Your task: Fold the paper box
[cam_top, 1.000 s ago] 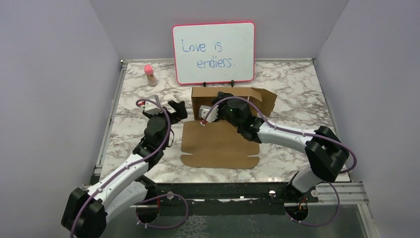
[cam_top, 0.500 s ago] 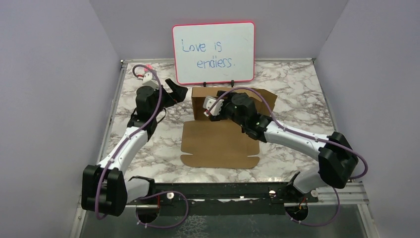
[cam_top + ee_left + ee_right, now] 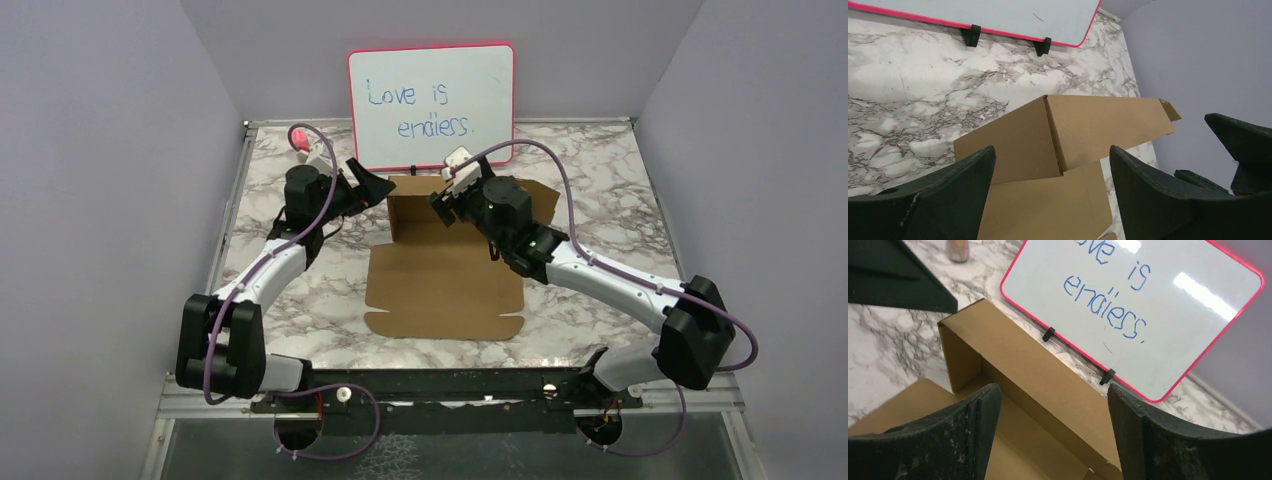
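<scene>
**Item: paper box, part-folded, unheld**

Location: The box (image 3: pixel 440 290) is set mid-counter, in front of the whiteboard (image 3: pixel 432 105). Its near panel lies flat. At the far edge a rear wall and a short left side wall are raised, meeting at a corner. A further flap is splayed out to the far right.

Handling (judged): Thin brown cardboard, so light weight is expected. The panels should be stiff and should give only along the scored creases. Sliding on the smooth marble counter (image 3: pixel 600 180) is likely if the box is pushed from one side only. Edges and tabs could be crushed or creased by a hard pinch.

Hold points (judged): The free upper edge of the rear wall and the top of the left side wall are suited to a pinch. The flat panel offers no edge to grasp unless it is first lifted.

Grippers: The left gripper (image 3: pixel 368 183) is spread wide and empty. It is held just left of the raised corner, apart from it. The right gripper (image 3: pixel 443 200) is likewise spread and empty, poised over the rear wall near its middle. No contact is seen.
</scene>
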`<control>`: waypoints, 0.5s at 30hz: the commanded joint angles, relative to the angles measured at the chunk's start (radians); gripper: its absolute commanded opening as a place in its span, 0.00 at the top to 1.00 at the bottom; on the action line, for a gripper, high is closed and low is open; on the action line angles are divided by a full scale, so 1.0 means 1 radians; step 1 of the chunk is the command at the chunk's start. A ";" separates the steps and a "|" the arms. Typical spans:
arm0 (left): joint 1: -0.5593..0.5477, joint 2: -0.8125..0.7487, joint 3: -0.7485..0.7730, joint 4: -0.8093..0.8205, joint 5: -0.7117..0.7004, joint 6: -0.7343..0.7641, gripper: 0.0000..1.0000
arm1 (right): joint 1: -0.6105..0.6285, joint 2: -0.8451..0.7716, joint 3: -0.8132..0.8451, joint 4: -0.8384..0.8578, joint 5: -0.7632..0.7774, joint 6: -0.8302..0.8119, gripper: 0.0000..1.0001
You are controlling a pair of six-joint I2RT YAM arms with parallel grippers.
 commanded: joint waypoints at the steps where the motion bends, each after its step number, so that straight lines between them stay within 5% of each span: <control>1: 0.012 0.037 0.002 0.087 0.081 -0.058 0.19 | -0.015 -0.070 -0.034 0.083 0.076 0.210 0.18; 15: 0.016 0.110 -0.048 0.148 0.081 -0.083 0.46 | -0.049 -0.137 -0.135 0.134 0.135 0.331 0.17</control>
